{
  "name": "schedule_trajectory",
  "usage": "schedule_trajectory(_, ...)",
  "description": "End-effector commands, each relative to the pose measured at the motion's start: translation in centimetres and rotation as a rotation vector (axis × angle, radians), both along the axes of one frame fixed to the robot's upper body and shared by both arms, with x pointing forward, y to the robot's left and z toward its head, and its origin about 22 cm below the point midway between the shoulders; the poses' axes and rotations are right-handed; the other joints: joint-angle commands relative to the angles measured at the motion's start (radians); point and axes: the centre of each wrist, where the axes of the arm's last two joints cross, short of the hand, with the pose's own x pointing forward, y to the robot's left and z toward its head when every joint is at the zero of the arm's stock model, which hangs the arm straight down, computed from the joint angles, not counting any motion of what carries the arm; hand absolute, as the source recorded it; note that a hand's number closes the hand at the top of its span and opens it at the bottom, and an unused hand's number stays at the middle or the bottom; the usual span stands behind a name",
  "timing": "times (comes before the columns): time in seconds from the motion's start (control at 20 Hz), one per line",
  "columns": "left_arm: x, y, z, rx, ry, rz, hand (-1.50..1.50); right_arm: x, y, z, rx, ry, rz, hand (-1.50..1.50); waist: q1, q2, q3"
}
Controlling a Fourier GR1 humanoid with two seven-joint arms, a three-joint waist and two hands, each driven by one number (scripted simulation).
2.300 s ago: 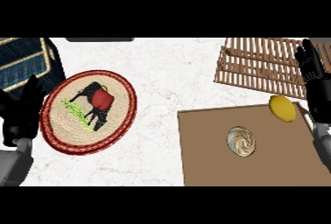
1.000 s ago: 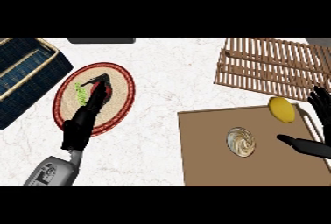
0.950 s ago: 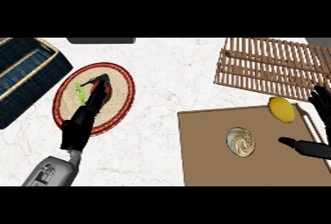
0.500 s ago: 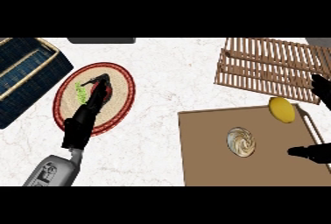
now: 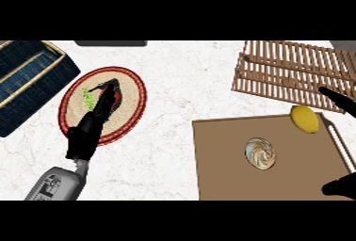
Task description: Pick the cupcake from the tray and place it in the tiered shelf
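The cupcake (image 5: 261,154), seen from above as a cream swirl, sits in the middle of the brown tray (image 5: 222,164). A wooden slatted tiered shelf (image 5: 292,70) lies beyond the tray at the upper right. My right hand (image 5: 342,187) shows only at the right edge, open, one finger up by the shelf's near corner and the thumb low beside the tray; it is right of the cupcake and apart from it. My left hand (image 5: 90,127) lies open, fingers straight, over a red-rimmed plate (image 5: 135,101) at the left.
A yellow lemon (image 5: 304,118) lies on the tray's far right corner. The plate bears a picture of a black and red animal on green grass, partly hidden by my left hand. A dark blue basket (image 5: 28,80) stands at the far left. A grey object (image 5: 111,43) is at the top edge.
My left hand came in from the left edge onto the plate and now stays still. My right hand has slid right and down, mostly out of view.
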Motion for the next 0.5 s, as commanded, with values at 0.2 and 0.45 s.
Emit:
schedule_trajectory(0.2,1.2,-0.3,-1.0,-0.001,-0.011,0.003,0.00,-1.7,5.6,0.5,-0.076,0.029,-0.007,-1.50,-0.002,0.003,0.002)
schedule_trajectory(0.45,0.8,-0.2,-0.9,0.006,0.008,-0.005,0.00,-1.5,7.0,-0.9,-0.088,0.022,-0.014,-1.50,0.000,0.003,0.002)
